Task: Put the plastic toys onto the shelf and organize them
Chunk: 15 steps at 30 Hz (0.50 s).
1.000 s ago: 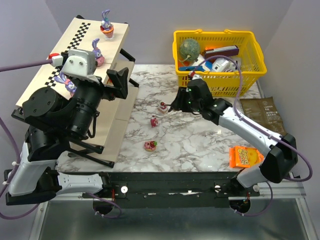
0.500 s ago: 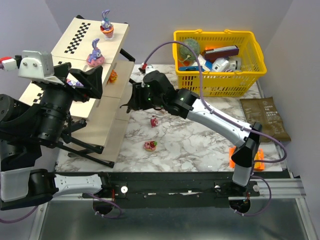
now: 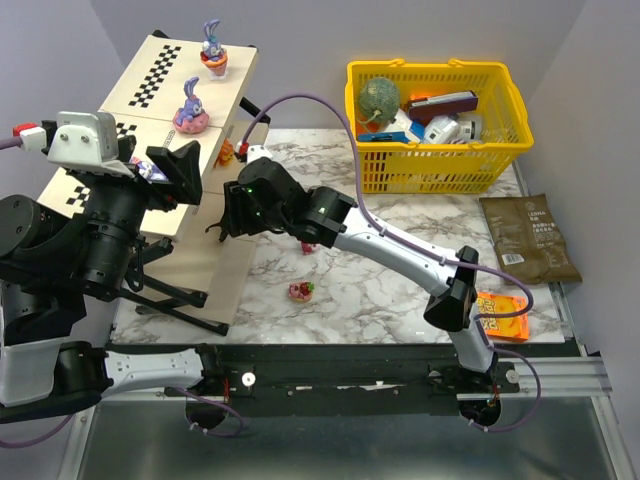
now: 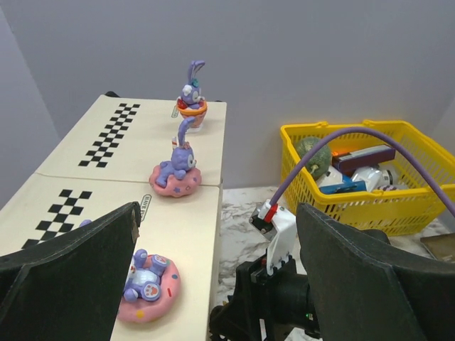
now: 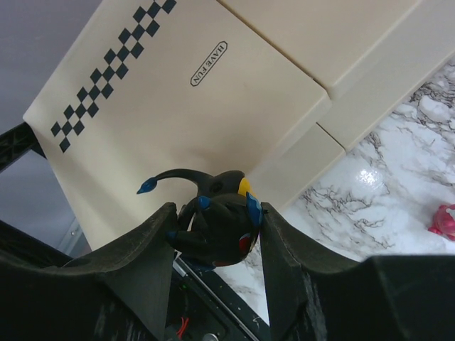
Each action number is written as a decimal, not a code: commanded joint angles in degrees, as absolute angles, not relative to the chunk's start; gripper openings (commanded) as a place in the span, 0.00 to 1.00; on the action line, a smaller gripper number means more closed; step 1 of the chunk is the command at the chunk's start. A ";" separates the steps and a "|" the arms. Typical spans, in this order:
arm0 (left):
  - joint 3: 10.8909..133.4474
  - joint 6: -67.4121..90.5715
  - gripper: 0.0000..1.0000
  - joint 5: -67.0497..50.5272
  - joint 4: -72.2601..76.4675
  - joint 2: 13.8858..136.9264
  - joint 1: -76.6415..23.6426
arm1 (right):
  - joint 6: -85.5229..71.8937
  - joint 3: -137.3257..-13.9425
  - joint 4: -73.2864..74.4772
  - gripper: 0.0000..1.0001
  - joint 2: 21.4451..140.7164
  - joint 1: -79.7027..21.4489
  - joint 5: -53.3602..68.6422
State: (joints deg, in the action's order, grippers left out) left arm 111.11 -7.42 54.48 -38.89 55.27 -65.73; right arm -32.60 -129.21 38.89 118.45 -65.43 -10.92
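Big beige slanted shelf with checkered strips and black frame [image 3: 232, 88] sits left on the white marble counter [image 3: 380, 290], with the yellow plastic basket [image 3: 430, 68] at the back right. My right arm reaches across to the shelf's low tier. The right jaws are clamped on a small round black glossy plastic toy with blue and yellow marks [image 5: 220, 213], held above the beige panel and not yet down. The left jaws are wide apart with nothing in them, hovering by the shelf.

Already on the shelf are purple rabbit figurines on pink doughnuts [image 4: 175, 170] [image 4: 149, 288] and one in an orange cup [image 4: 192, 99]. Two tiny pink-red toys [image 3: 301, 291] [image 3: 308, 243] wait on the counter.

My guess is the toy is light, hard and slick. The rounded body could roll on the slope, and the thin curved tail looks snappable. I'd grip across the body, never the tail.
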 commanded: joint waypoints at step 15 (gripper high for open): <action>108.72 -9.40 0.99 58.01 -37.09 52.30 -65.57 | -31.64 -137.11 41.31 0.01 124.80 -67.59 -14.85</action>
